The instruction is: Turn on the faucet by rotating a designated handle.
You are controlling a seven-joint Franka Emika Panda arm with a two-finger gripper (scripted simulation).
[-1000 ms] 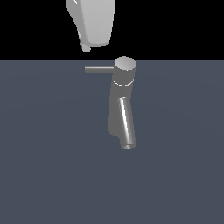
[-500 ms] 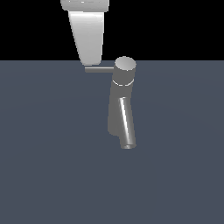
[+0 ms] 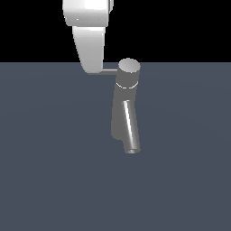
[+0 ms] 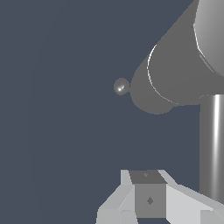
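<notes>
The faucet (image 3: 123,108) stands upright mid-scene, a grey cylinder with a round flat cap (image 3: 129,66) and a slanted spout (image 3: 130,130). Its handle (image 3: 108,71), a thin rod, sticks out from the cap toward the exterior view's left. My white gripper (image 3: 93,70) hangs down from above and covers the rod's outer end. In the wrist view the faucet body (image 4: 175,74) fills one corner and the handle (image 4: 214,144) shows end-on beside it. The fingers sit together, shut, with nothing between them. I cannot tell whether they touch the rod.
The faucet stands on a flat dark blue-grey surface (image 3: 54,171) that stretches all around it. Above the surface's far edge the background is black. A small round grey end (image 4: 121,86) shows next to the faucet body in the wrist view.
My gripper has come down from above to the level of the handle's outer end. The handle and faucet look unmoved.
</notes>
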